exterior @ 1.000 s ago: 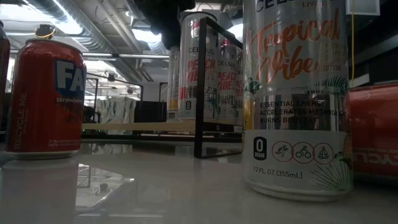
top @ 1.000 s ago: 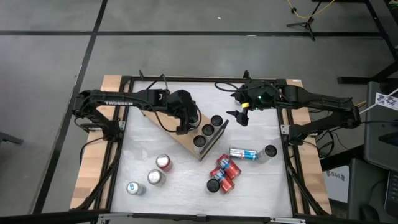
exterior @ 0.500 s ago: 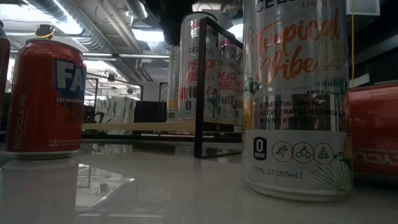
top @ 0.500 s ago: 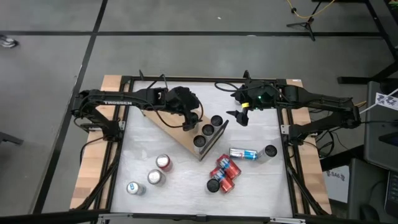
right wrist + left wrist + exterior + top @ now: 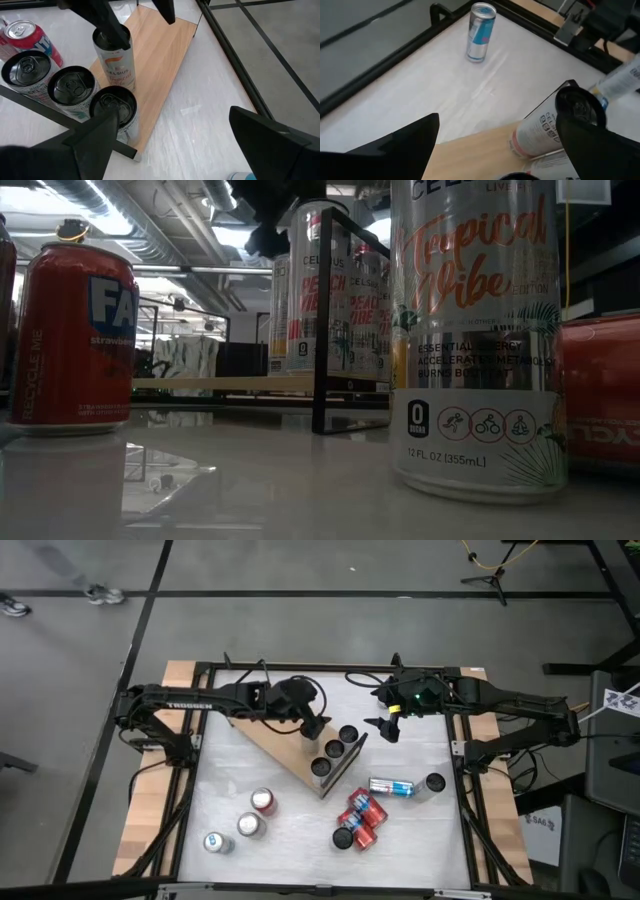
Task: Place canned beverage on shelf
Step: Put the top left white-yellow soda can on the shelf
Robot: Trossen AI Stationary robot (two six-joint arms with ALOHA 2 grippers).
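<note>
Fingers of the left end effector spread wide above the shelf, holding nothing.

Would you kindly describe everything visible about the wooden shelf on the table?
The shelf is a flat, light-wood rectangular board on a thin black wire frame, lying diagonally near the middle of the white table. Four tall Celsius cans with dark tops stand upright on it, three in a row at one end and a fourth just behind them. The rest of the board is bare. The left tool, open, hovers over the fourth can.
</note>
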